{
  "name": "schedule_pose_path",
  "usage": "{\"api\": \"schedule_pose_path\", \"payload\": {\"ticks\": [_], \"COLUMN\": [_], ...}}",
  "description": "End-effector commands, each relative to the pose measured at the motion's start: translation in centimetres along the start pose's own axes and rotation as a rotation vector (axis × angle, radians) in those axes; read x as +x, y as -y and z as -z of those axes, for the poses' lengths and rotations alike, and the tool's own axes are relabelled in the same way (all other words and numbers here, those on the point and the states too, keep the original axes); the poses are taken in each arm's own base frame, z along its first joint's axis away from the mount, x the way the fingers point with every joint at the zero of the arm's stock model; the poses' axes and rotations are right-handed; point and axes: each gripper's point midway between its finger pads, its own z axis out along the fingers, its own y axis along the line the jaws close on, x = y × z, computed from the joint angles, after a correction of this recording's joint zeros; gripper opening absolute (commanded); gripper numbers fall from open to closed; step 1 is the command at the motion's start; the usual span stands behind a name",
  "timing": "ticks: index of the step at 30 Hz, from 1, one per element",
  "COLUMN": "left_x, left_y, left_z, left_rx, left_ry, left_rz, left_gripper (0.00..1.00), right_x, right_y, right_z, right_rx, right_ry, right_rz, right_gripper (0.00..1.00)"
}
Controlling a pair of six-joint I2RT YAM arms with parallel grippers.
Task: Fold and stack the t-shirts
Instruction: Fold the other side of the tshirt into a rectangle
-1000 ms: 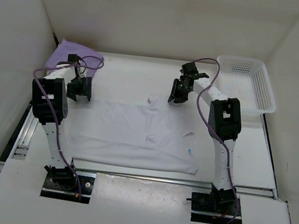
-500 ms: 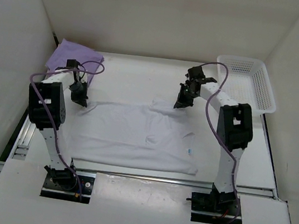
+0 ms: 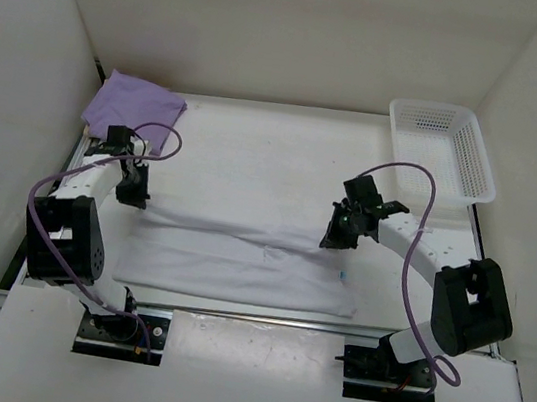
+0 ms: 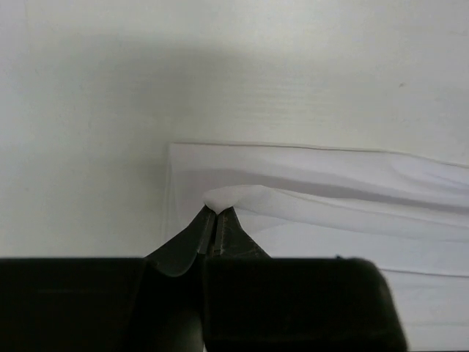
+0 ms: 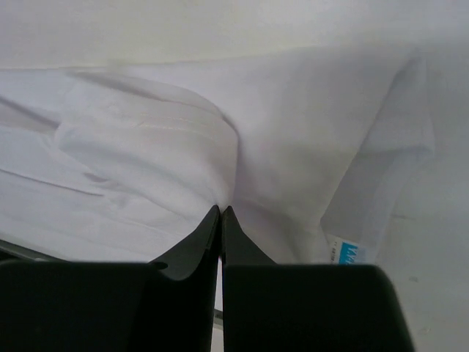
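Both tools are now gripping the white t-shirt point(image 3: 239, 262), which is lying across the near half of the bench point(image 3: 256, 149). The left tool point(image 4: 214, 214) is pinching a raised fold at the shirt's far left edge. The right tool point(image 5: 220, 213) is clamping cloth close to the blue neck label point(image 5: 343, 253). A second ago both were standing open further back. They are now sitting nearer the bench's near edge, and the shirt's far edge is lying drawn forward, making a narrower band. The lavender t-shirt point(image 3: 134, 102) is remaining at the far left corner and the basket point(image 3: 443, 151) at the far right.
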Motion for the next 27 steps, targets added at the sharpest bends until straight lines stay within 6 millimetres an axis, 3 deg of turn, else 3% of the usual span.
{"api": "schedule_pose_path", "payload": {"ticks": [1,9,12,18,21,27], "left_x": [0.2,2.5,1.9,-1.4,0.0,4.4], "left_y": [-0.4,-1.2,-1.3,-1.2,-1.2,-0.9], "left_z": [0.5,0.0,0.1,1.8,1.5,1.4], "left_rx": [-0.03,-0.072,-0.081,-0.081,-0.081,-0.061], "left_ry": [0.031,-0.004,0.015,0.102,0.081,0.047], "left_rz": [-0.006,-0.004,-0.004,-0.007,-0.006,-0.006], "left_gripper": [0.1,0.1,0.1,0.1,0.1,0.17], "right_x": [-0.3,-0.1,0.2,-0.9,0.9,4.8], "right_y": [0.0,0.0,-0.2,-0.6,0.1,1.4], "right_z": [0.1,-0.2,-0.4,0.2,-0.6,-1.4], "right_rx": [0.013,0.022,0.024,0.029,0.044,0.073], "right_ry": [0.06,0.053,0.042,0.071,0.019,-0.065], "right_rz": [-0.033,-0.036,-0.029,-0.026,-0.024,-0.037], "right_gripper": [0.0,0.0,0.0,0.0,0.0,0.16]}}
